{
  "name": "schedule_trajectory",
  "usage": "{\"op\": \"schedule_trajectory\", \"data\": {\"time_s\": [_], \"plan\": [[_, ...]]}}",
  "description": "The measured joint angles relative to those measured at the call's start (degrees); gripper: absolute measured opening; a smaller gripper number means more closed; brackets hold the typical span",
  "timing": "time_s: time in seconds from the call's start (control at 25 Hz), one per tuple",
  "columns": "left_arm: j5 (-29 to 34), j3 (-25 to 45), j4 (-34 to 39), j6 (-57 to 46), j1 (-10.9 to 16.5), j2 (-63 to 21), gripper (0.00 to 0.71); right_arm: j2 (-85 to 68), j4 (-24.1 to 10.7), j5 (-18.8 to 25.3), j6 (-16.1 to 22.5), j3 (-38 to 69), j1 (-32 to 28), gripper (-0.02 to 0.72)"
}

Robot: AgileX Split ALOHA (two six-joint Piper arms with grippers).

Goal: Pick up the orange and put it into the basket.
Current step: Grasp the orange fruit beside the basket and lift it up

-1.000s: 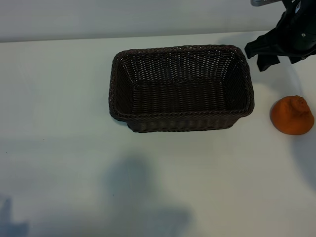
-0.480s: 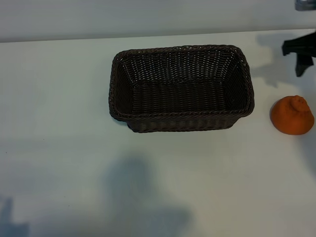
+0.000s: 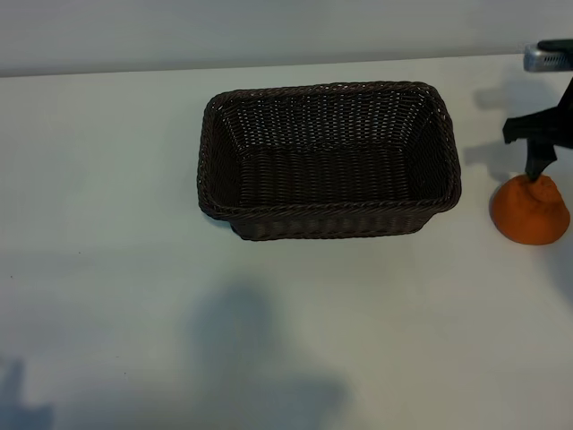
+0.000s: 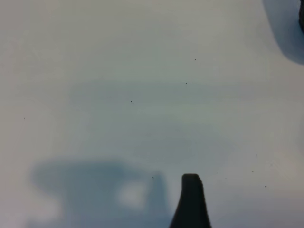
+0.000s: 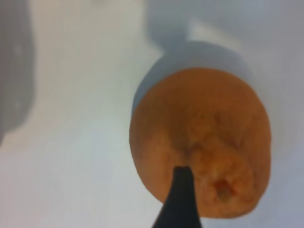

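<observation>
The orange (image 3: 529, 210) is seen resting on the white table (image 3: 107, 179), just beside the right-hand short end of the dark woven basket (image 3: 328, 212) and outside it, with a strip of bare table between the two. The right gripper (image 3: 541, 152) is held directly above the fruit with its jaws apart and nothing between them, one dark fingertip (image 5: 178, 202) being seen against the orange's knobbed top. The left gripper (image 4: 191, 202) is parked over bare table well away from both, jaws spread and holding nothing.
</observation>
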Motion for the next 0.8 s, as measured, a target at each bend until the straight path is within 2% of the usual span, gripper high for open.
{"op": "schedule_trajectory", "data": {"time_s": [0.4,0.6,0.8], "plan": [[0.0,0.0,0.0,0.1,0.0,0.0,0.575,0.0,0.4,-9.6,-0.1,6.1,0.0,0.595],[0.0,0.0,0.0,0.1,0.0,0.0,0.575,0.3,1.0,-11.3,-1.2,6.5,0.0,0.592],[0.0,0.0,0.0,0.1,0.0,0.0,0.575,3.4,3.6,-11.4,-3.2,6.5,0.0,0.513]]}}
